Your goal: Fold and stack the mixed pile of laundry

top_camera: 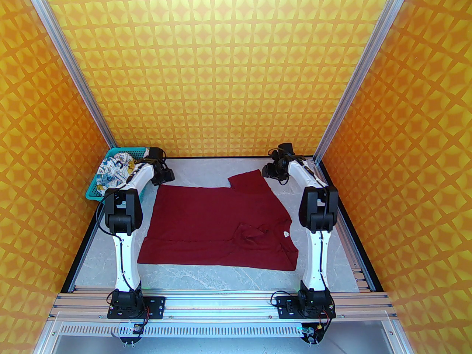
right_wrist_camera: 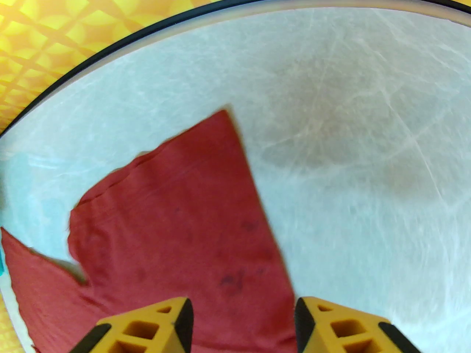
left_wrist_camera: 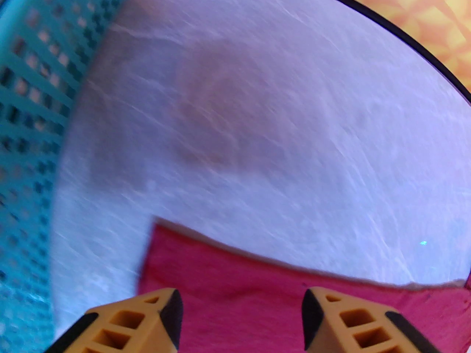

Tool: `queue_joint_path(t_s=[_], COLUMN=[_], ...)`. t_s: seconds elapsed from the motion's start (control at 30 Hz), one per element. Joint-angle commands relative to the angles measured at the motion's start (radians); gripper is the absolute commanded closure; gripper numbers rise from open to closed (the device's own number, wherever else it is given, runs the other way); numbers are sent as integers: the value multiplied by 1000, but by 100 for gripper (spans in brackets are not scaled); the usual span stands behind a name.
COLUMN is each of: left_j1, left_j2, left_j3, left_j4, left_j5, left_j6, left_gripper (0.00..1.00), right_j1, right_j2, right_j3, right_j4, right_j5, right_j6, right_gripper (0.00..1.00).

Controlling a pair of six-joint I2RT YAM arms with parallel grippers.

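Sprawling flat, red T-shirt [top_camera: 217, 227], marble table [top_camera: 206, 277]

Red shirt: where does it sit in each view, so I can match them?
Top external: shirt spread mid-table, between the arms.
Left wrist: shirt corner along the bottom.
Right wrist: shirt sleeve, lower left.
Shared landmark: the grey table.

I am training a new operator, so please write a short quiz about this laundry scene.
1. True or false: the dark red T-shirt lies spread on the table.
2. Where is the white printed garment? A) in the teal basket B) on the T-shirt C) on the bare table
3. Fill in: the left tool and the right tool both have their jaws ____.
Key: 1 true; 2 A; 3 open.
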Motion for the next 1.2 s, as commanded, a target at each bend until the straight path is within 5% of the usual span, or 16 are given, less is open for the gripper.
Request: queue_joint_path(t_s=[0.0,0.37,0.73,1.17], left_j1=[8,8,8,8], left_j2=[93,200,198,187], left_j3=[80,186,186,180], left_j4=[-116,-203,-196,-178], left_j5=[-78,-120,-99,-76], left_j6=[49,55,81,101], left_gripper=[41,44,67,93], right_j1=[-1,35,35,35], right_j2=[64,97,164,190], right_j3=[47,59,150,223], right_j4=[-82,-95,-175,-188], right_j5=[24,48,94,76], right_j6=[-27,-36,-17,-7], right_gripper=[49,49,54,89])
